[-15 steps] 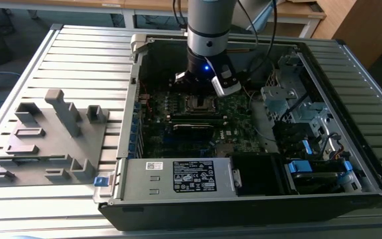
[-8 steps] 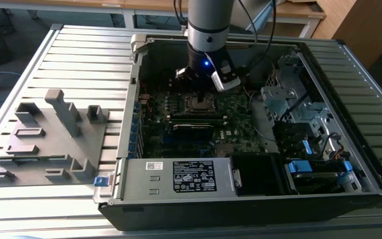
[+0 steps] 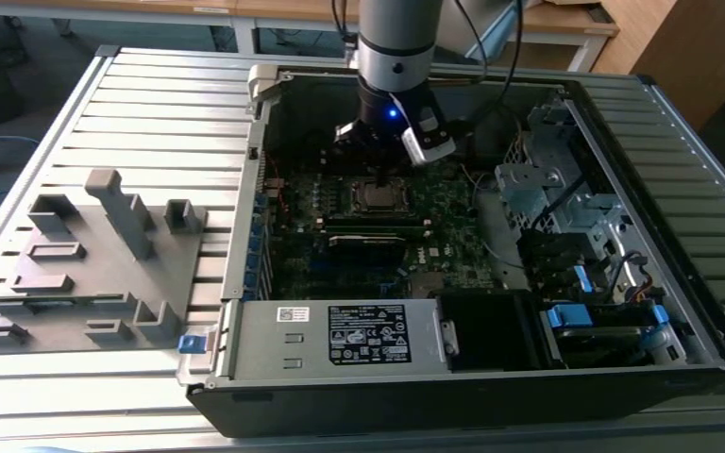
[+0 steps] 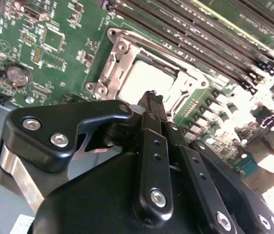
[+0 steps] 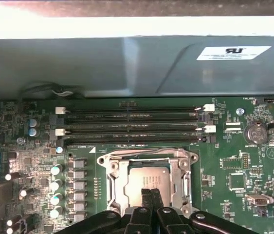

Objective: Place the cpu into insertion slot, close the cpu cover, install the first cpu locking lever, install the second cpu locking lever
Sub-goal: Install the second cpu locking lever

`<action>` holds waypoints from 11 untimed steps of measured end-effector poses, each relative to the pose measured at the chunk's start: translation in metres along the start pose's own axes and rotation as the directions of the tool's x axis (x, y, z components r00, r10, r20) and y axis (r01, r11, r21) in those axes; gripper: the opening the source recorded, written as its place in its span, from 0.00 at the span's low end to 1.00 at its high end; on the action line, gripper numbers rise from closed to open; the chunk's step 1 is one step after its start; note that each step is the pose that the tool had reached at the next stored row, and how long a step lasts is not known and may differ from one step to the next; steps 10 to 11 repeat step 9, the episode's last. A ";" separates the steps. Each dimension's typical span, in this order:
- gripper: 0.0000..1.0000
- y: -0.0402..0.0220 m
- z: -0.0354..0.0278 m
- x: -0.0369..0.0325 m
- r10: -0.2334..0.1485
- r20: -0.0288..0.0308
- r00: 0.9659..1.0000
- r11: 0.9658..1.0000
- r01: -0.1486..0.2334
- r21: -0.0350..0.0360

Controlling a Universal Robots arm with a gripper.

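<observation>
**Slatted counter carrying a case and a fixture**

The grey ribbed metal counter [image 3: 148, 104] bears an open black computer case [image 3: 463, 283] toward the exterior view's right and a grey fixture plate [image 3: 92, 274] with upright blocks to its left, just beside it.

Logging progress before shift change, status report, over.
Gripper shut, tips over the cpu. Cpu lies in the insertion slot, cpu cover framing it. Nothing in the way.

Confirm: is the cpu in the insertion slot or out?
In. The cpu lies flat inside the insertion slot, framed by metal in both wrist views.
</observation>
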State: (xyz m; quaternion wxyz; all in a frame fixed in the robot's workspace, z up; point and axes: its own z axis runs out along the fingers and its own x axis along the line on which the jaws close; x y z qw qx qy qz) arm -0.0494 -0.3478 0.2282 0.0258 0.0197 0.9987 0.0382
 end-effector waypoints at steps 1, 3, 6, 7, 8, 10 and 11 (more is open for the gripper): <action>0.11 0.0001 0.0002 -0.0011 0.000 0.000 1.000 1.000 0.000 0.000; 0.11 0.0001 0.0002 -0.0027 0.000 0.000 1.000 1.000 0.000 0.001; 0.11 0.0001 0.0003 -0.0032 0.000 0.000 1.000 1.000 0.000 0.001; 0.11 0.0002 0.0003 -0.0035 0.000 0.000 1.000 1.000 0.000 0.001; 0.11 0.0002 0.0003 -0.0035 0.000 0.000 1.000 1.000 0.000 0.001; 0.11 0.0002 0.0003 -0.0035 0.000 0.000 1.000 1.000 0.000 0.001; 0.11 0.0002 0.0003 -0.0035 0.000 0.000 1.000 1.000 0.000 0.001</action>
